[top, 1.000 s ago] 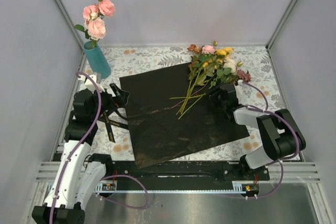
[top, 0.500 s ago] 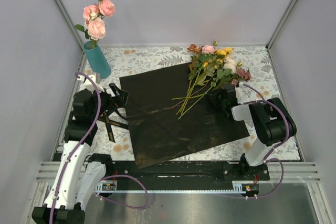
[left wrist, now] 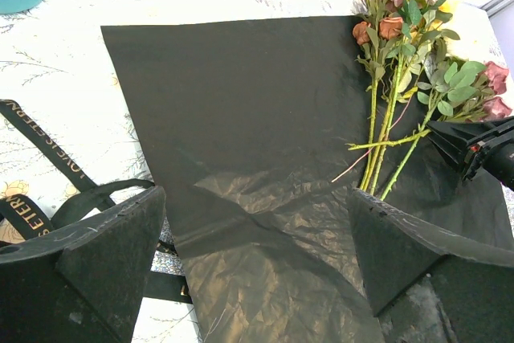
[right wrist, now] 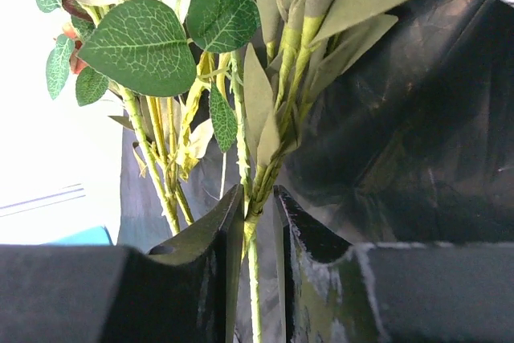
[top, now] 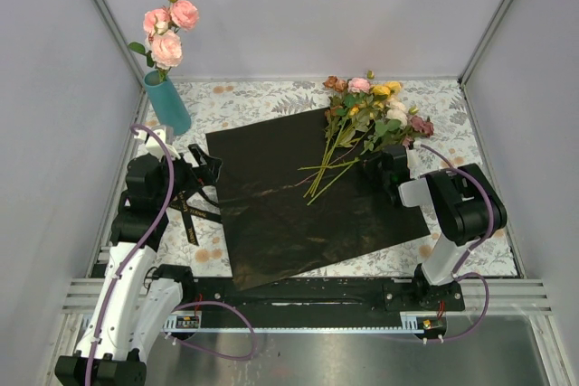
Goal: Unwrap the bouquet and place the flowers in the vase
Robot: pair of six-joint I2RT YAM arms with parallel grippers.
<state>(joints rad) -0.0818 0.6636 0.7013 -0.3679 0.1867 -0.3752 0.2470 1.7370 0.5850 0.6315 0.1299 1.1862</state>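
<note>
The sheet (top: 298, 210) lies across the middle of the table (top: 262, 97). The flowers (top: 366, 119) lie upper right of centre, with their stems on the sheet's upper right corner and their tops past its edge on the table. The vase (top: 168, 104) stands at upper left, well apart from them (roses (top: 168, 32) stand in it). The ribbon (top: 190, 212) lies left of the sheet, just below the left gripper (top: 206, 169). The right gripper (top: 373, 167) sits at the sheet's right edge, with a stem (right wrist: 254, 279) between its fingers (right wrist: 217, 238).

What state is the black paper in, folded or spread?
Spread: the black paper lies open and flat, the flowers loose across its corner.
</note>
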